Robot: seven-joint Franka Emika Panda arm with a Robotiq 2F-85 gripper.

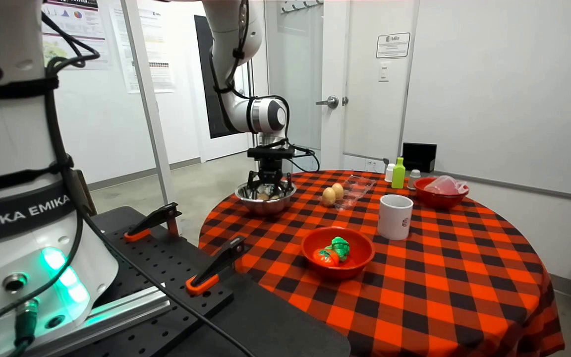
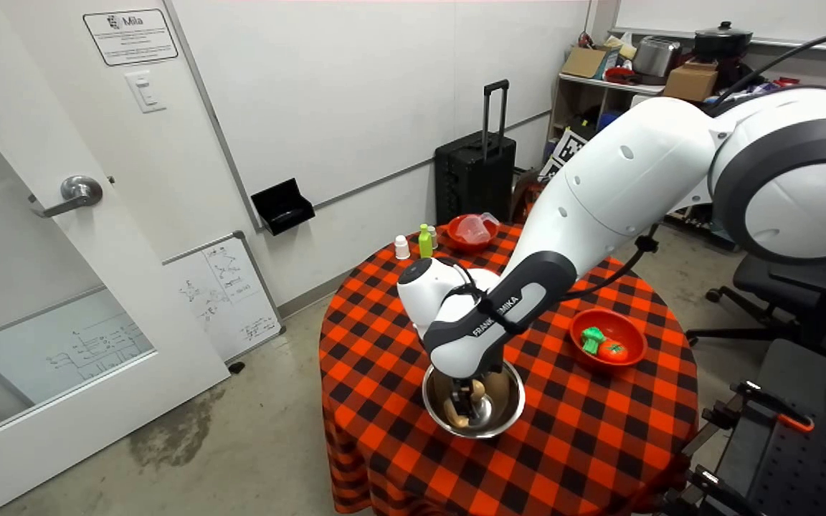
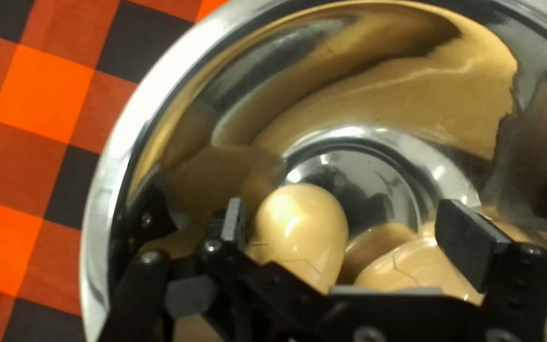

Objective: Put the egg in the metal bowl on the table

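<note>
The shiny metal bowl stands on the checkered table; it shows in both exterior views and fills much of the wrist view. My gripper points down inside the bowl's rim. In the wrist view my gripper is open, its fingers wide apart. A tan egg lies in the bowl near the left finger. Another egg lies by the right finger, partly hidden by the gripper. Two more eggs, a nearer egg and a farther egg, sit on the table.
A clear plastic carton lies beside the table eggs. A white mug, a red bowl with a toy tomato and broccoli, a green bottle, white shakers and a smaller red bowl stand on the cloth.
</note>
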